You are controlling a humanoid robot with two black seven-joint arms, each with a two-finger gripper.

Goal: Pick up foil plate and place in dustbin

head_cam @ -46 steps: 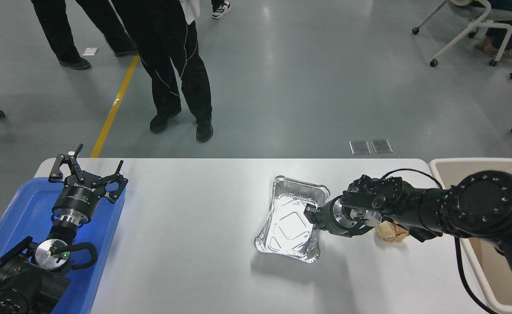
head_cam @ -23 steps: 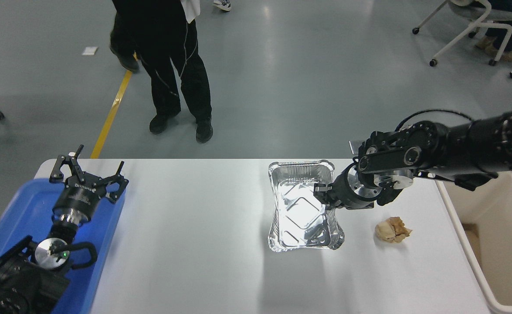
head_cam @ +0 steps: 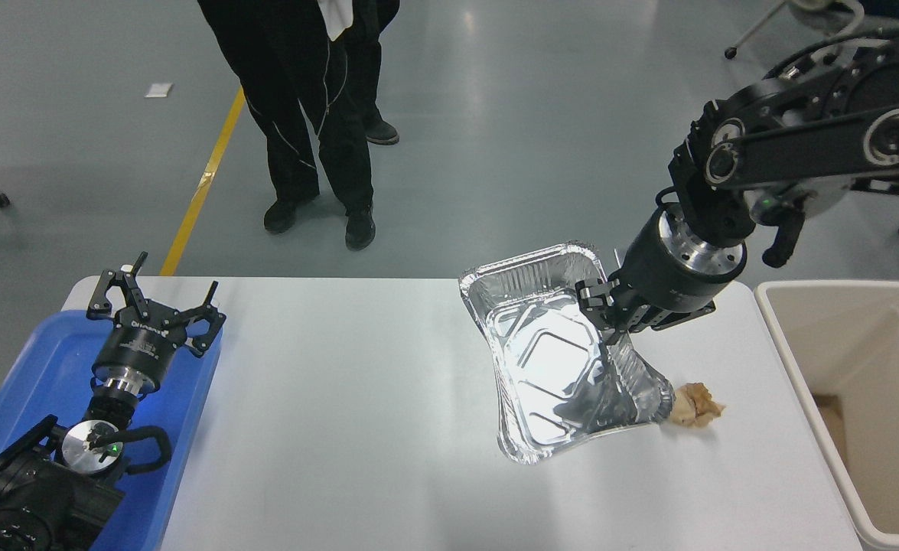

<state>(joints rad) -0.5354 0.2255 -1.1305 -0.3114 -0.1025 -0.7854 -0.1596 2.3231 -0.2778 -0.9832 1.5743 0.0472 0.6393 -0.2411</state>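
The foil plate (head_cam: 555,360) is a shiny silver tray, held up in the air above the table's right half, tilted with its inside facing the camera. My right gripper (head_cam: 608,315) is shut on the plate's right rim, its arm coming in from the upper right. The dustbin (head_cam: 862,398) is a large beige bin standing off the table's right edge, to the right of the plate. My left gripper (head_cam: 154,302) is open and parked over the blue tray at the lower left.
A crumpled tan paper wad (head_cam: 695,405) lies on the white table (head_cam: 342,413) just right of the plate's lower corner. A blue tray (head_cam: 28,383) sits at the left edge. A person in black (head_cam: 304,115) stands beyond the table's far side.
My right gripper has lifted the foil plate off the table and carried it up and slightly right, tilting it. The right arm has swung upward. Another person has walked past behind the standing one.
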